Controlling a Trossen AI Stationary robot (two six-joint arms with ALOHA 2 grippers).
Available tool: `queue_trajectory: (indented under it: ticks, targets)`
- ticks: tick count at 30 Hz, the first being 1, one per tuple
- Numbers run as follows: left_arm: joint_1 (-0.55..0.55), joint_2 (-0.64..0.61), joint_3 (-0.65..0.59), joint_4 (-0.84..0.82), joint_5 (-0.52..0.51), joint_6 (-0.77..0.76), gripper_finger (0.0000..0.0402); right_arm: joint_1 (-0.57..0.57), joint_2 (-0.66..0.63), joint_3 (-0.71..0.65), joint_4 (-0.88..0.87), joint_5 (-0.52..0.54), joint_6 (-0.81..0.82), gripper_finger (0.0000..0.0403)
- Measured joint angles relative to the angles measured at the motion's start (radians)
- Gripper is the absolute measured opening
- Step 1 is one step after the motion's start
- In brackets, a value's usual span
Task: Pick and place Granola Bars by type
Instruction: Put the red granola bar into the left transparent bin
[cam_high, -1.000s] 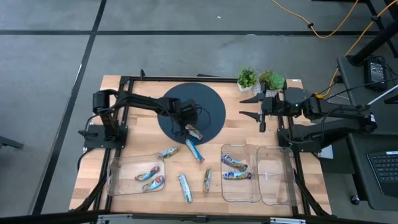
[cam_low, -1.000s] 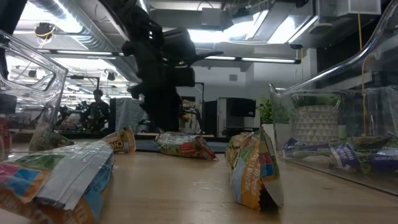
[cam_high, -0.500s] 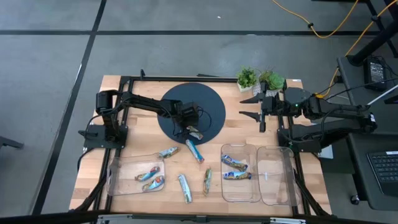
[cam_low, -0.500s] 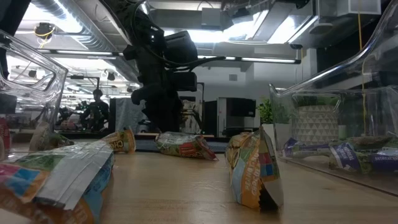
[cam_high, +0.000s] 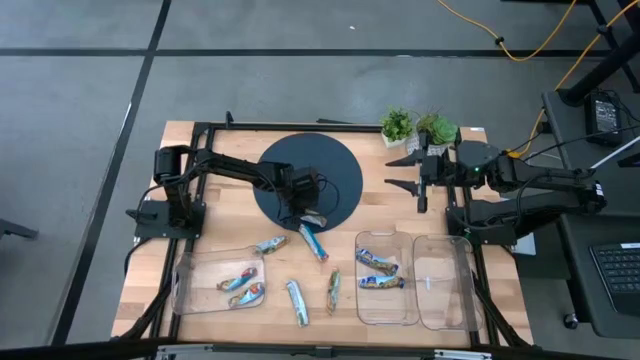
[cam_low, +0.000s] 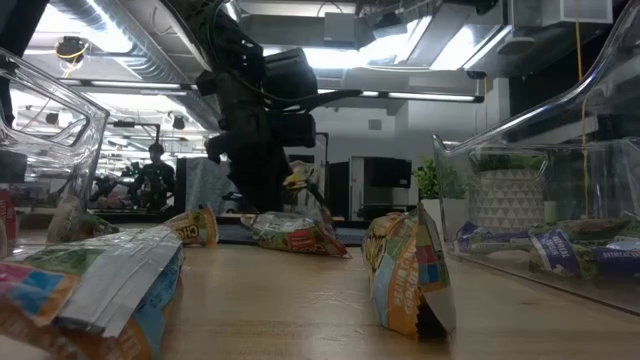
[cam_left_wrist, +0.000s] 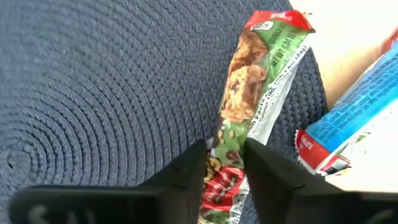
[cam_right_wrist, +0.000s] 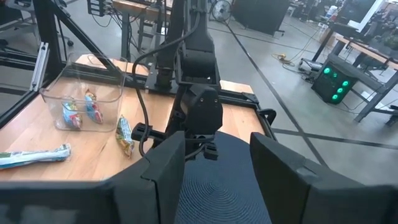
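A green and red granola bar (cam_left_wrist: 249, 93) lies at the near right edge of the round dark mat (cam_high: 335, 165); it also shows in the high view (cam_high: 314, 218) and the low view (cam_low: 295, 232). My left gripper (cam_high: 303, 207) is down on it and shut on its end. A blue bar (cam_left_wrist: 354, 118) lies just beside it on the wood. My right gripper (cam_high: 403, 171) is open and empty, held over the table's far right, by the plants. My left gripper pinches the green and red bar between its two fingers, on the two long sides close to the end nearest the wrist (cam_left_wrist: 227, 149). The fingers come from above, slanting down. The bar's far end (cam_left_wrist: 277, 22) rests on the mat.
Loose bars lie on the wood near the front: one (cam_high: 270, 243), a blue one (cam_high: 313, 242), and two more (cam_high: 297, 302) (cam_high: 332, 290). A clear tray (cam_high: 190, 290) at the front left holds two bars; a tray (cam_high: 400, 310) at the front right holds two; the tray (cam_high: 445, 300) beside it holds none.
My left gripper has come down over the mat's near right edge onto the green and red bar. The bar stays at the same spot on the mat.
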Motion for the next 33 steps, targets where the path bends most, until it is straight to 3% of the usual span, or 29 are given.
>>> queue_trajectory:
  ticks: [7,12,20,27,33]
  targets:
    - [0.000,-0.001,0.000,-0.001,0.003,-0.067,0.0012,0.000,0.000,0.000,-0.032,0.000,0.002,0.0184]
    - [-0.003,-0.021,0.038,-0.048,0.010,-0.109,0.0006,0.000,0.000,0.000,-0.033,0.001,0.003,0.0184]
    - [-0.037,-0.113,0.275,-0.125,-0.008,-0.128,0.0002,0.000,0.000,0.001,-0.036,0.019,0.003,0.0184]
    - [-0.101,-0.240,0.420,-0.139,-0.111,-0.200,0.0001,0.000,-0.005,0.001,-0.053,0.117,0.004,0.0184]
    - [-0.183,-0.339,0.431,-0.130,-0.299,-0.260,0.0001,0.000,-0.002,0.001,-0.048,0.107,0.008,0.0184]
